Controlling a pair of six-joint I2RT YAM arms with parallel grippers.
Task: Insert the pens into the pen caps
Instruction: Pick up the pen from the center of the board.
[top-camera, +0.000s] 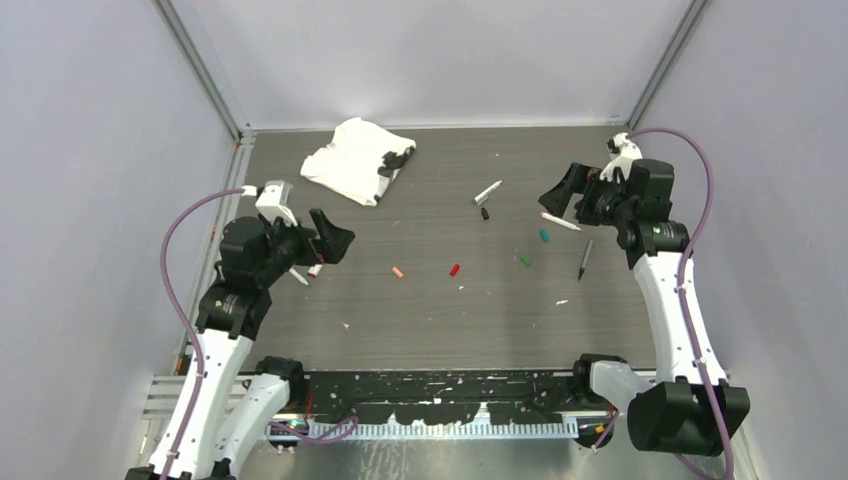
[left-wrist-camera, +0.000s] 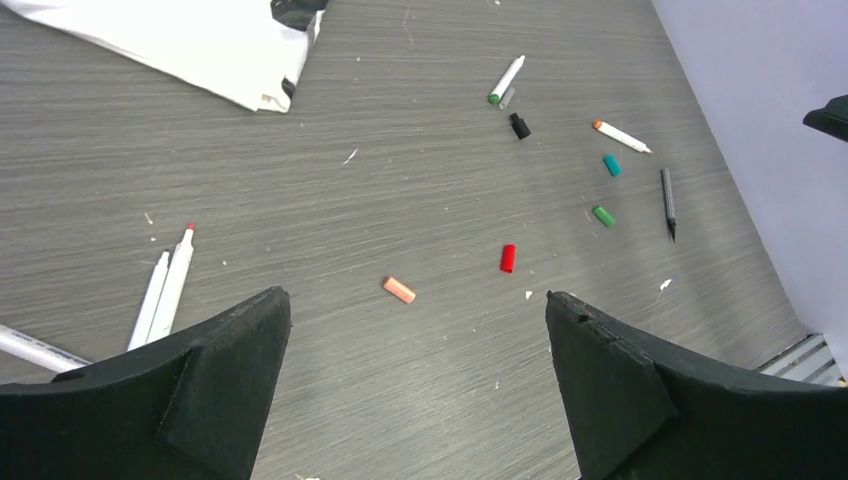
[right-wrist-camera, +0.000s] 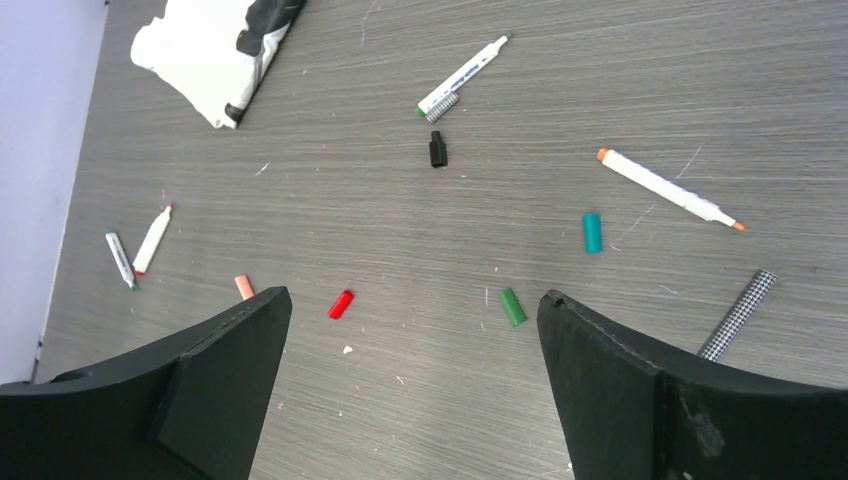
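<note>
- The left pincer hovers over the left side of the dark grey bench. Its jaws are spread wide and hold nothing.
- The right pincer hangs over the far right side of the bench. Its jaws are also spread wide and empty.
- Six pen caps lie loose on the bench, none of them on a pen.
- The salmon cap and the red cap lie near the middle.
- The green cap and the teal cap lie further right.
- The black cap lies behind them, toward the back.
- A green-ended white pen lies just beyond the black cap, apart from it.
- An orange-ended white pen lies close by the right pincer, near the teal cap.
- A slim dark grey pen lies to the right of the green cap, beside the right arm.
- Two white pens, one of them red-tipped, lie side by side next to the left pincer.
- A third white pen lies there too, partly hidden behind a finger.
- A crumpled white cloth with black print sits at the far left of the bench, well apart from the caps.
</note>
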